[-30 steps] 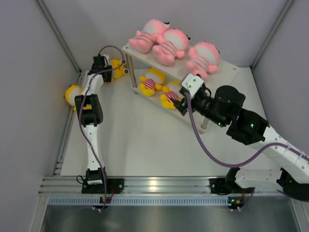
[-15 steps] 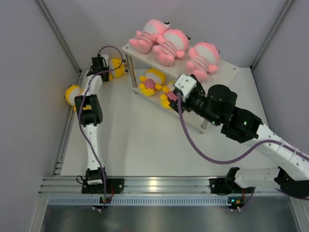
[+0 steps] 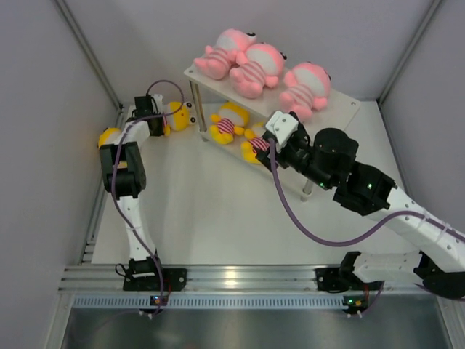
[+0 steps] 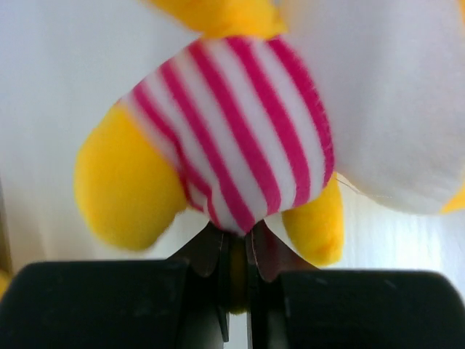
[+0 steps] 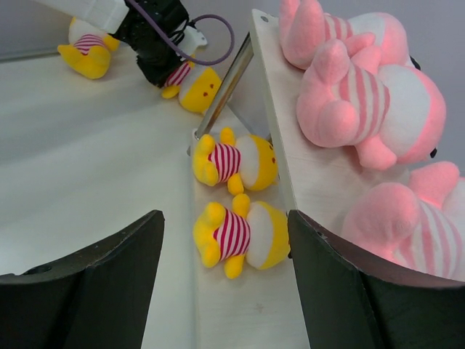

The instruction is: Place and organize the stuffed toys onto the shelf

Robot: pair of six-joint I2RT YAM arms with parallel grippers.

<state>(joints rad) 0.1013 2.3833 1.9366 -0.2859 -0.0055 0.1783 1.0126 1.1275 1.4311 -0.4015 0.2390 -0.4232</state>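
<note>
My left gripper is shut on the bottom of a yellow stuffed toy in a pink-and-white striped shirt. In the top view that left gripper holds this toy just left of the shelf. Three pink toys lie on the top tier. Two yellow toys lie on the lower tier. My right gripper hovers open above the nearer one with nothing between its fingers. Another yellow toy lies at the table's left edge, partly behind the left arm.
Grey walls close in the table on the left, back and right. A silver shelf leg stands between the held toy and the lower tier. The right arm reaches across the shelf's front right corner.
The left gripper has closed on the yellow toy and shifted slightly toward the front, its elbow swinging left. The right gripper stayed over the lower tier, still open.
</note>
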